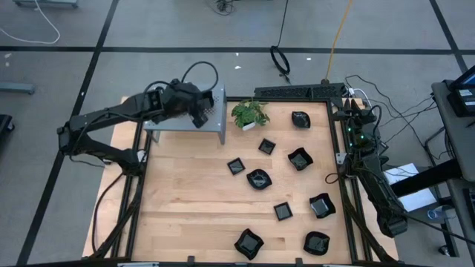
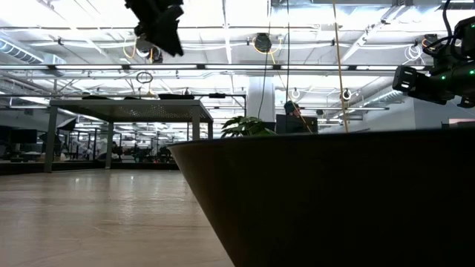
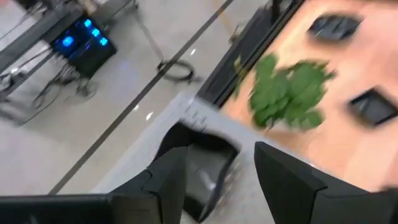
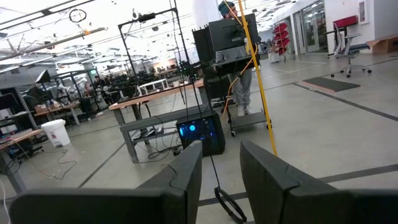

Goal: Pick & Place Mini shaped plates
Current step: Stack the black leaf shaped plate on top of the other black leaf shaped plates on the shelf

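Several black mini shaped plates lie scattered on the wooden table [image 1: 193, 193], among them a square one [image 1: 236, 165] and a wavy one [image 1: 258, 179]. One more black plate [image 3: 205, 177] lies flat on a grey stand [image 1: 182, 122] at the table's far left. My left gripper [image 3: 221, 152] hangs open just above that plate, a finger to either side of it and slanting down; in the high view the gripper [image 1: 202, 111] hides the plate. My right gripper [image 4: 221, 155] is parked at the table's right edge, open on nothing, pointing past the far edge.
A small green potted plant [image 1: 250, 113] stands right of the grey stand. More plates lie at the far right [image 1: 300, 119] and along the near edge [image 1: 249, 243]. One dark plate [image 2: 334, 200] sits right in front of the low camera. Cables run along the right edge [image 1: 356, 133].
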Tool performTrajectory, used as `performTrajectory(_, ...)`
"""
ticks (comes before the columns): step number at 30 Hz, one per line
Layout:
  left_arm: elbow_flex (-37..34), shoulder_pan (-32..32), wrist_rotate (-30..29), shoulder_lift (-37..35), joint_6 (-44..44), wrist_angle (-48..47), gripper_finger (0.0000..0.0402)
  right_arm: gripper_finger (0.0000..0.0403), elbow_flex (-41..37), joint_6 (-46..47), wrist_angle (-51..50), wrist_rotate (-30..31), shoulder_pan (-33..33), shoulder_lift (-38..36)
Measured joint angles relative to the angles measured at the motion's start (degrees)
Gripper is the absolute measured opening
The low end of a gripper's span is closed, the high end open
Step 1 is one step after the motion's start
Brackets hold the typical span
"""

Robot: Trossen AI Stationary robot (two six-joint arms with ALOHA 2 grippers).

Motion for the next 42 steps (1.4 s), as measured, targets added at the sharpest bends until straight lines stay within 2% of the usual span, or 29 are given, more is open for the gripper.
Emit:
performTrajectory(7, 0.0, -3.54, 4.63, 0.04, -3.25, 8.47, 0.0191, 0.01, -0.02, 0.0, 0.0, 0.0, 0.02, 0.0)
performTrajectory(22, 0.0, -14.99, 4.72, 0.07, -21.21, 19.74, 0.0191, 0.01, 0.0, 0.0, 0.0, 0.0, 0.0, 0.0)
performTrajectory(34, 0.0, -23.96, 4.69, 0.07, -21.31, 37.79, 0.0191, 0.01, -0.02, 0.0, 0.0, 0.0, 0.02, 0.0)
performTrajectory(42, 0.0, -28.56, 4.65, 0.07, -21.51, 40.68, 0.0191, 0.01, 0.0, 0.03, 0.18, -0.02, 0.02, 0.0)
